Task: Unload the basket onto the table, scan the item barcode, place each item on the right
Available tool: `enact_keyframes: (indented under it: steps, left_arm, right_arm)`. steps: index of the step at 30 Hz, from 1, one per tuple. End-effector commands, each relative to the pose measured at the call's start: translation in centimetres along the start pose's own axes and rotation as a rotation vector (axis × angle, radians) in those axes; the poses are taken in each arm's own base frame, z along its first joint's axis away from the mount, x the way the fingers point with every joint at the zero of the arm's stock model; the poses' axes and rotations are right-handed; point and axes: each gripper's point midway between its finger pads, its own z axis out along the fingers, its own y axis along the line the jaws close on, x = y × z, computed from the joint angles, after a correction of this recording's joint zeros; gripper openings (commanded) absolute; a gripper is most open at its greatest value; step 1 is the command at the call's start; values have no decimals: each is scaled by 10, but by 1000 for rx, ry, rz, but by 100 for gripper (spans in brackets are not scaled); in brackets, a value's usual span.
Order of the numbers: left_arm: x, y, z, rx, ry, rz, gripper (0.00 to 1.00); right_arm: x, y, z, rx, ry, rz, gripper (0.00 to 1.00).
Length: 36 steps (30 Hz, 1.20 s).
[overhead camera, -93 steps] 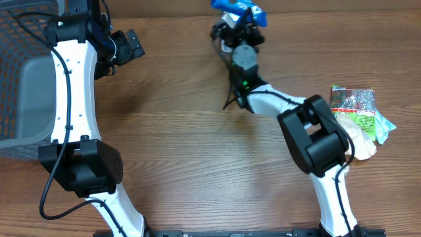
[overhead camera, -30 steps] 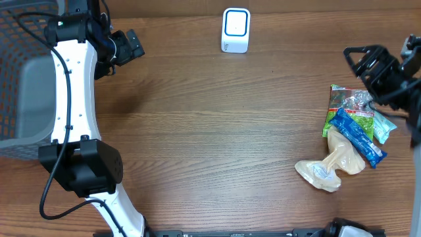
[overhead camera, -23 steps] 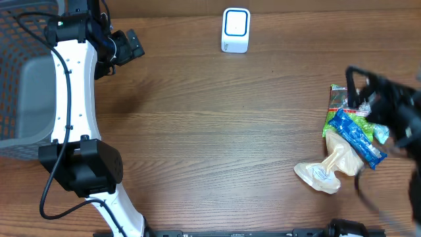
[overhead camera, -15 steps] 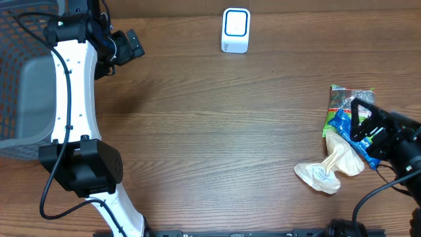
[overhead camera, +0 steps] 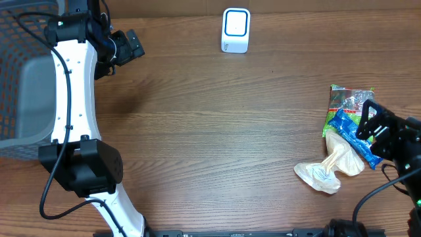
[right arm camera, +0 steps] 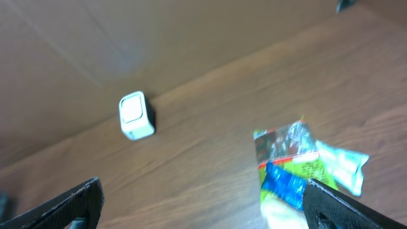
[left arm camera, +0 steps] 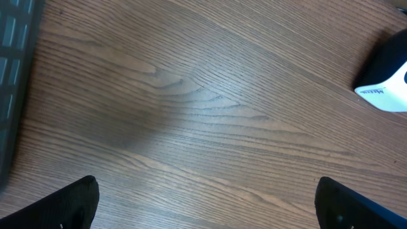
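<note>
The white scanner (overhead camera: 236, 29) stands at the table's far edge; it also shows in the right wrist view (right arm camera: 135, 116) and at the right edge of the left wrist view (left arm camera: 386, 75). A blue packet (overhead camera: 352, 135) lies across a green packet (overhead camera: 348, 102) and a beige bag (overhead camera: 329, 170) at the right. My right gripper (overhead camera: 370, 125) hangs open over the blue packet (right arm camera: 283, 184), holding nothing. The green packet (right arm camera: 297, 149) lies just beyond it. My left gripper (overhead camera: 131, 45) is open and empty over bare wood at the far left (left arm camera: 206, 210).
A grey mesh basket (overhead camera: 20, 72) fills the left edge, and its rim shows in the left wrist view (left arm camera: 13, 63). The left arm rises along the left side of the table. Bare wood lies between the scanner and the pile of packets.
The right gripper, which held the blue packet at the scanner three seconds ago, has swung from there to above the pile. The blue packet lies still. The left arm has not moved.
</note>
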Motion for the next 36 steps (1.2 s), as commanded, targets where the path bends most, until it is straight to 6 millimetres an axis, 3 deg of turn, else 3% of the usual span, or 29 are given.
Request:
enact_keyframes:
  steps: [1,8,16,29,31,36]
  left_arm:
    - [2,-1,3,2,9,24,100]
    - [2,-1,3,2,9,24,100]
    - [2,-1,3,2,9,24,100]
    - [2,-1,3,2,9,24,100]
    - [2,-1,3,2,9,24,100]
    - [2,-1,3,2,9,24,100]
  right_arm:
    - [3,-15,7,79,-54,-32,100]
    - [29,-18,27,-12,-233,-42,100]
    - [84,-40,63,-71,-370,-35,100]
    - [158,-65,105,-51,-325,-49,100]
    - [167,-66,109,-62,-321,-48,100]
    - [156,-62,101,-90,-384,-39,100]
